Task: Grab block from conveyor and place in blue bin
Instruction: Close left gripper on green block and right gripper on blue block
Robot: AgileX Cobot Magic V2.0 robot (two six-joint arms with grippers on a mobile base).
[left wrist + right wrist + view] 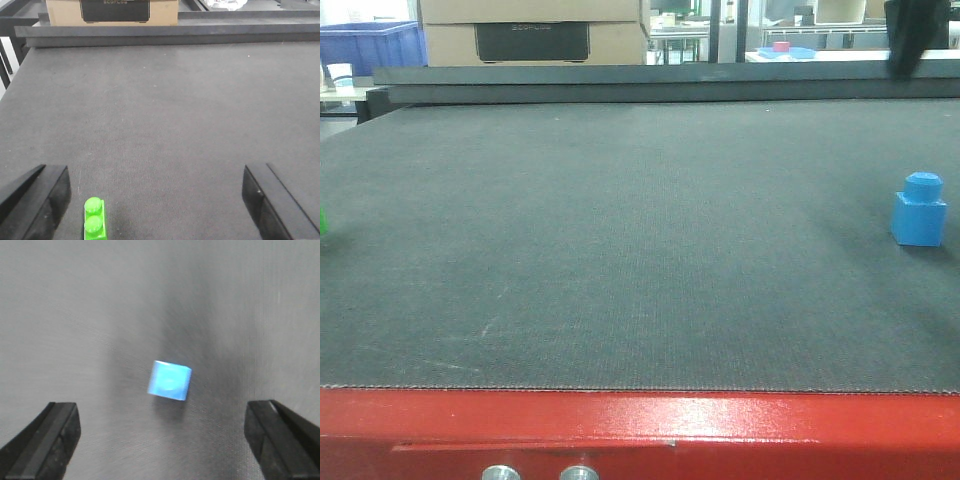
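Exterior front-facing: blue block (919, 210) is sitting on textured grey conveyor (620, 250), far right; cardboard box (532, 30) behind. Right gripper (160, 440) hovering over it, jaws spread; left gripper (155, 200) jaws spread too, green block (94, 225) between.

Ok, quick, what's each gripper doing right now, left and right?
Left gripper: open, holding nothing; green block lies near one of its fingers.
Right gripper: open, holding nothing; blue block lies below it.
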